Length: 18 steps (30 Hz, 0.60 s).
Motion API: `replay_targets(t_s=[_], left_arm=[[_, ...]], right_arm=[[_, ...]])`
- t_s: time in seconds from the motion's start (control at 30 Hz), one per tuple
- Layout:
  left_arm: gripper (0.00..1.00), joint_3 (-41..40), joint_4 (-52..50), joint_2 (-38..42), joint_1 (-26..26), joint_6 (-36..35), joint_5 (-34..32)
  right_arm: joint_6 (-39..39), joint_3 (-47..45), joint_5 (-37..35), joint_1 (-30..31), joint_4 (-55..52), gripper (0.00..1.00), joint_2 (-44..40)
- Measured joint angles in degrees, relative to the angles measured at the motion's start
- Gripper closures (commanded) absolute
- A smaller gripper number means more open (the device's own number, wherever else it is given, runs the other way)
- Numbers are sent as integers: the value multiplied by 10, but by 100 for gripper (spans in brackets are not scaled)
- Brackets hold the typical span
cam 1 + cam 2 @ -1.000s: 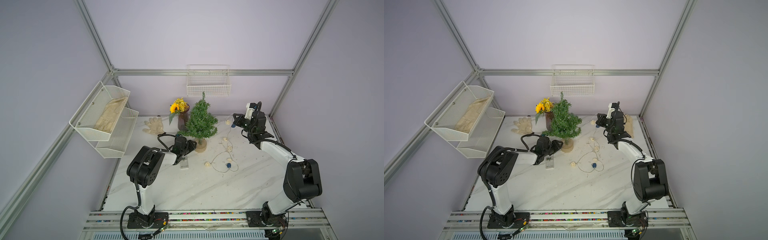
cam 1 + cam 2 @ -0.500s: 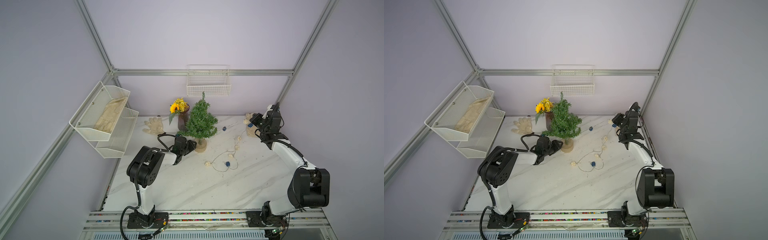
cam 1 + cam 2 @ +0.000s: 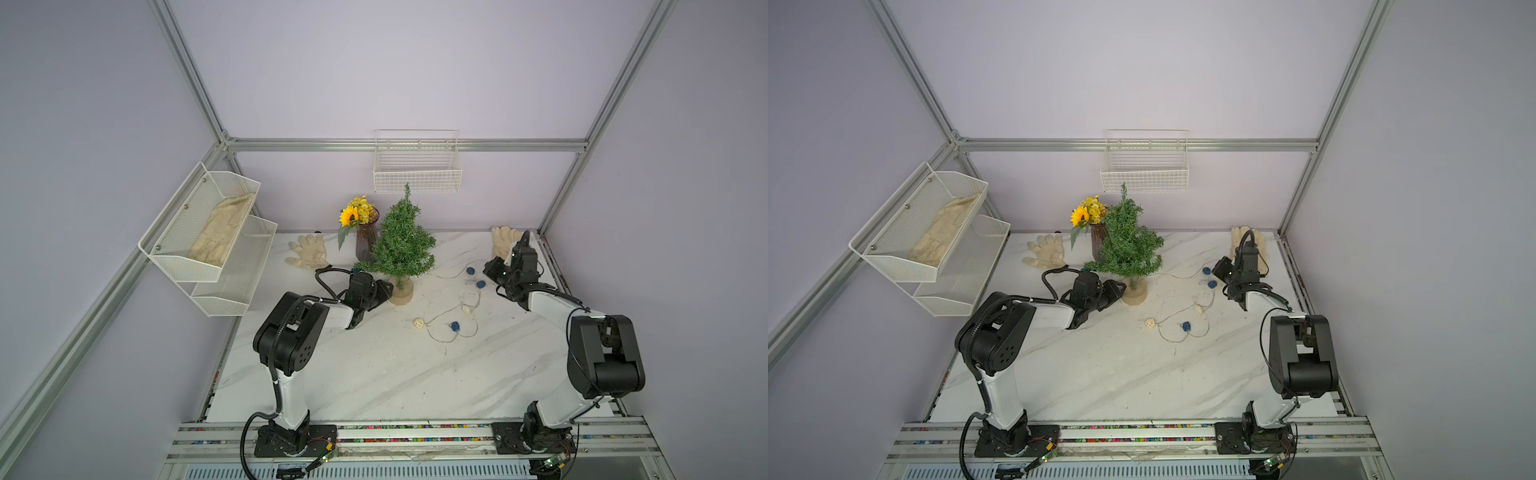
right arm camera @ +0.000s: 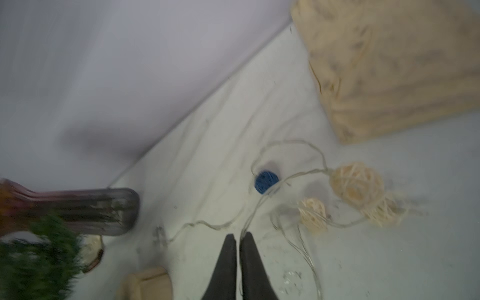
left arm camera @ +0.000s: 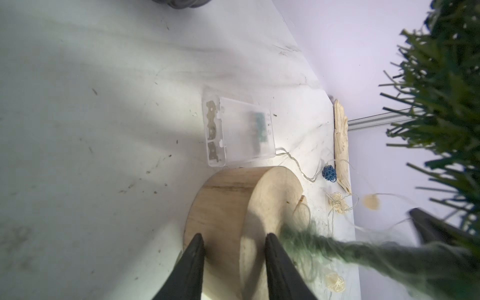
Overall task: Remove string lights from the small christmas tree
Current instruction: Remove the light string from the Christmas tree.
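Far left: two-tier mesh rack (image 3: 174,253) on the side wall, cream glove (image 3: 220,232) in the upper tier. Second glove (image 3: 307,252) lies flat at rear left of the marble table (image 3: 374,374).

Ribbed vase (image 3: 365,249) of yellow flowers is just left of the small christmas tree (image 3: 401,245), foliage touching. Tree stands upright on its wooden base (image 3: 402,291). Wire basket (image 3: 417,174) is on the back wall behind the tip.

Left gripper (image 3: 387,288) sits at the base's left side in both top views. Left wrist view: jaws parted, both fingers (image 5: 191,267) overlapping the base. Can't tell whether they clamp it. Only this view shows the clear battery box (image 5: 239,132), flat on the table just beside the base, wire leaving it toward a blue ball (image 5: 329,173). In the top views it's hidden by the arm and the tree.

String lights (image 3: 455,328) lie in loose loops on the table right of the tree. Top views show three blue balls and two cream ones strung out. Right wrist view adds a cream-ball cluster (image 4: 357,184), which the top views hide under the arm.

Right gripper (image 4: 240,235) is low over the table at the lights' far end. Fingers (image 4: 227,259) are nearly together with a thin slit, and wire runs up to the tips. The frame is blurred, so can't tell whether the wire is pinched. Third glove (image 3: 503,243) is in the rear right corner, just behind that gripper.
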<state>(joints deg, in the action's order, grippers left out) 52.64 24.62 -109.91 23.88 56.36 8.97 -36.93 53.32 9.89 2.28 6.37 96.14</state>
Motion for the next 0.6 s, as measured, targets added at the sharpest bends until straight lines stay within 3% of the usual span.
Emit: replay_targets(t_s=[0.1,0.2,0.6], left_arm=[[62,0,0,0,-1,0,2],[62,0,-1,0,-1,0,2],[62,0,0,0,-1,0,2]], right_arm=[[12,-2,15,28,-17,59,37],[31,40,25,57,-21,51,70],[47,264,-21,126,-59,46,273]])
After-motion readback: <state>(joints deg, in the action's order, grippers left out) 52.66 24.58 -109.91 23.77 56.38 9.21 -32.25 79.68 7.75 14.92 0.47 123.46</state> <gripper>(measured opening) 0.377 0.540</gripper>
